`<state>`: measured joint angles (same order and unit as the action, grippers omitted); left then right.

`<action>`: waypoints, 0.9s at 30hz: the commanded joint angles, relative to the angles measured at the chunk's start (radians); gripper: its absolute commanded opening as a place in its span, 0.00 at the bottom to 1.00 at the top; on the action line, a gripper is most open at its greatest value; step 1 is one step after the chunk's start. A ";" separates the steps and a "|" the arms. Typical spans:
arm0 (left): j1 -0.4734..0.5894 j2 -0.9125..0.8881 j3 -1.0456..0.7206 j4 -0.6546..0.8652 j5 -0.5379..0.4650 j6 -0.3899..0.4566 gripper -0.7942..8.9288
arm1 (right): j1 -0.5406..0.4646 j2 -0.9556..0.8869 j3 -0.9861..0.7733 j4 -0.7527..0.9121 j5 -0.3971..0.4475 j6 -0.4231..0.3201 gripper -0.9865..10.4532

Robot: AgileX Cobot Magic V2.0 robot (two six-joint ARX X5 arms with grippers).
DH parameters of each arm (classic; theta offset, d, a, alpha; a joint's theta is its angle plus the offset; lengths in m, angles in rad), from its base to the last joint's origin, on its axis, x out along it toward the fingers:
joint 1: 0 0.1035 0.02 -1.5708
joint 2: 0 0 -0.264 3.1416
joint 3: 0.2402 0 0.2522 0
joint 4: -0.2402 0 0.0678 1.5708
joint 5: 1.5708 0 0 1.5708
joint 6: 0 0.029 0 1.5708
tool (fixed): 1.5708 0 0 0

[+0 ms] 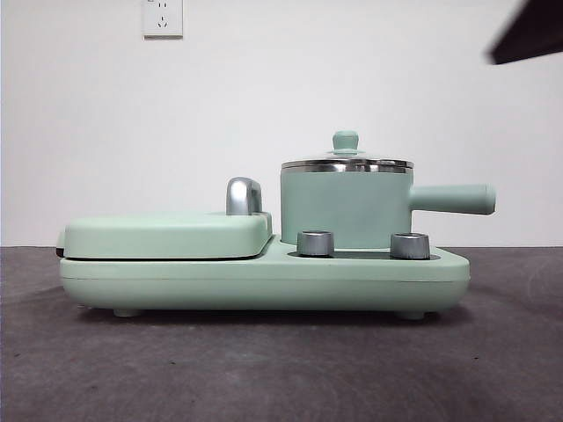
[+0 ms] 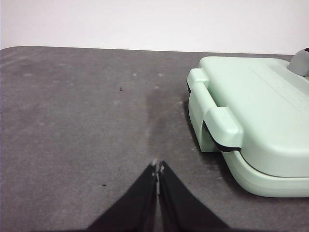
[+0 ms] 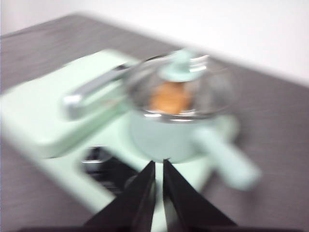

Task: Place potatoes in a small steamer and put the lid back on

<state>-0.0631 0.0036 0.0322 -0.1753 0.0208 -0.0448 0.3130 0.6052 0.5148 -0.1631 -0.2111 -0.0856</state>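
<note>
The glass lid (image 1: 347,163), fragile and slick, sits on the small steamer (image 1: 345,207) over what seems a potato (image 3: 169,98), best held by its knob; both pincers are closed and empty

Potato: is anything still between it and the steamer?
No. The potato shows through the glass lid, already inside the steamer, and the lid sits on the rim. The right end effector hangs near the steamer, empty.
</note>
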 commanded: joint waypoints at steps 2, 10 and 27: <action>0.000 0.000 -0.019 0.012 -0.001 -0.003 0.09 | -0.162 -0.184 -0.182 0.098 0.044 -0.046 0.10; 0.000 0.000 -0.019 0.012 -0.001 -0.003 0.09 | -0.293 -0.541 -0.424 0.111 0.063 0.039 0.10; 0.000 0.000 -0.019 0.012 -0.002 -0.003 0.09 | -0.282 -0.602 -0.503 0.117 0.055 0.101 0.10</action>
<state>-0.0631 0.0036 0.0322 -0.1753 0.0208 -0.0448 0.0280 0.0044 0.0162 -0.0620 -0.1574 0.0013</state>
